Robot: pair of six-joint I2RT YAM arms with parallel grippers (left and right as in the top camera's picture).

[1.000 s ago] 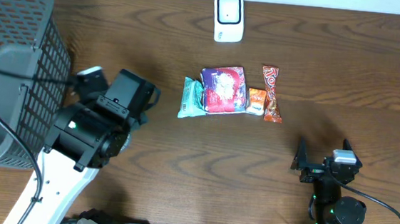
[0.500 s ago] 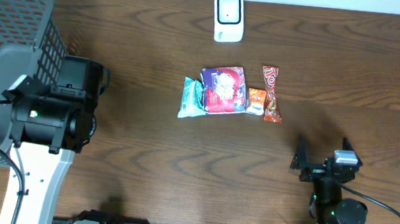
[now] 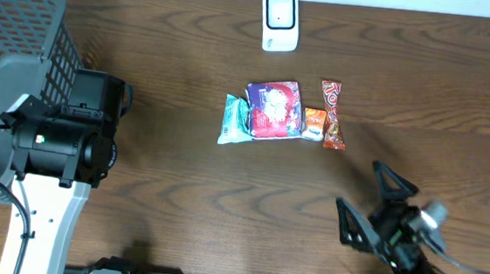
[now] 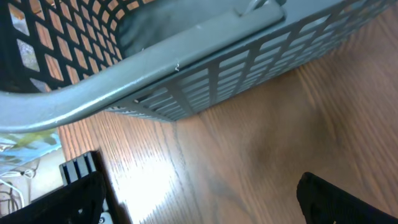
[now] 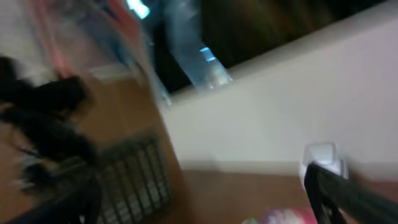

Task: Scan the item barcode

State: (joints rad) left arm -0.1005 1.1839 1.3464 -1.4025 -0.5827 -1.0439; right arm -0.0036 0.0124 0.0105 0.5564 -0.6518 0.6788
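Snack pkts [image 3: 273,111] sit clustered mid-bench [image 3: 223,188], scanner [image 3: 279,22] beyond them, not touching | your L fingers [image 4: 336,199] spread wide beside basket [image 4: 205,68], holding nothing | your R fingers [image 3: 391,179] wide, empty, well apart from pkts

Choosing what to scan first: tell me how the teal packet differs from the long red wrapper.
The teal packet lies well to the left of the long red wrapper. The teal packet is broader and crumpled; the long red wrapper is narrow and elongated. Both lie on the table.
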